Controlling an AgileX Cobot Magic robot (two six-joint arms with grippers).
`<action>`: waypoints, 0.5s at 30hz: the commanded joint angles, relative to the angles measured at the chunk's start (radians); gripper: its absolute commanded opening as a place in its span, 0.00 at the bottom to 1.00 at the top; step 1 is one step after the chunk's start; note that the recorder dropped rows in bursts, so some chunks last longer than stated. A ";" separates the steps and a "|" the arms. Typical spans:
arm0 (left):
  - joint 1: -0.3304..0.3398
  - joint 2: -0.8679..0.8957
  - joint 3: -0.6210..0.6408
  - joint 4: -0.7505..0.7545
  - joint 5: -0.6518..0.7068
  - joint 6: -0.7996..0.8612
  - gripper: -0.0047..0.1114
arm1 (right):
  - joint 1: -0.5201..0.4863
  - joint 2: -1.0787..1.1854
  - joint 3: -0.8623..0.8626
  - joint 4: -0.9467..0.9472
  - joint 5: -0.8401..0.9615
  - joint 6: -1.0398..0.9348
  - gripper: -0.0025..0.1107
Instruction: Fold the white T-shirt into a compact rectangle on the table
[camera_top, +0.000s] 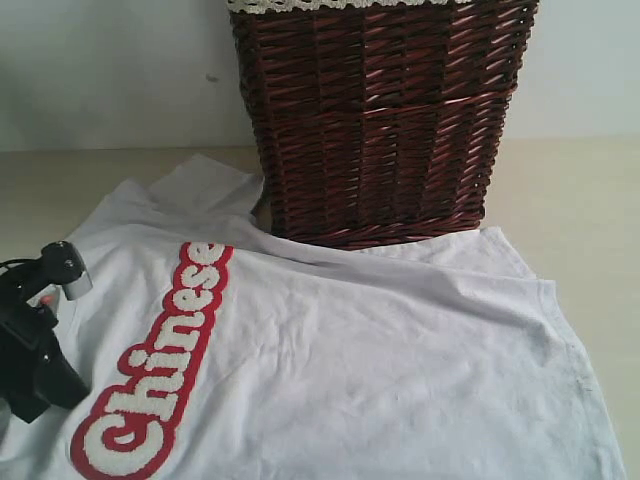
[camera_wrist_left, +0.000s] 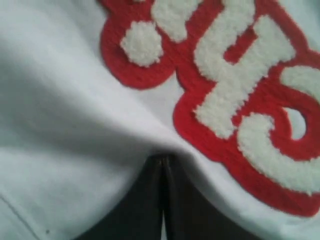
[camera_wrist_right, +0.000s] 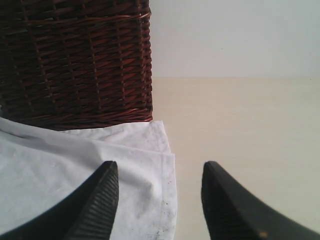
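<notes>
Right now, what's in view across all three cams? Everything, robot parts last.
white T-shirt: one, white, spread on the table in front of the basket, reaching its foot
lettering: one row, fluffy white outlined in red, on the shirt's left part in the exterior view
wicker basket: one, dark brown, standing at the back of the table
lace trim: one strip, white, along the basket's top edge
table: one, pale beige, under everything
wall: one, off-white, behind the table
left gripper: one, black, shut, tips in a pucker of shirt cloth beside the lettering
right gripper: one, black, open, held up off the table, pointing forward
</notes>
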 joint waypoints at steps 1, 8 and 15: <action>-0.045 0.062 0.004 -0.010 -0.070 0.018 0.04 | -0.003 0.002 0.004 0.001 -0.009 -0.009 0.47; -0.093 0.095 -0.038 -0.056 -0.147 0.058 0.04 | -0.003 0.002 0.004 0.001 -0.009 -0.009 0.47; -0.089 0.069 -0.085 -0.070 -0.145 0.052 0.04 | -0.003 0.002 0.004 0.001 -0.009 -0.009 0.47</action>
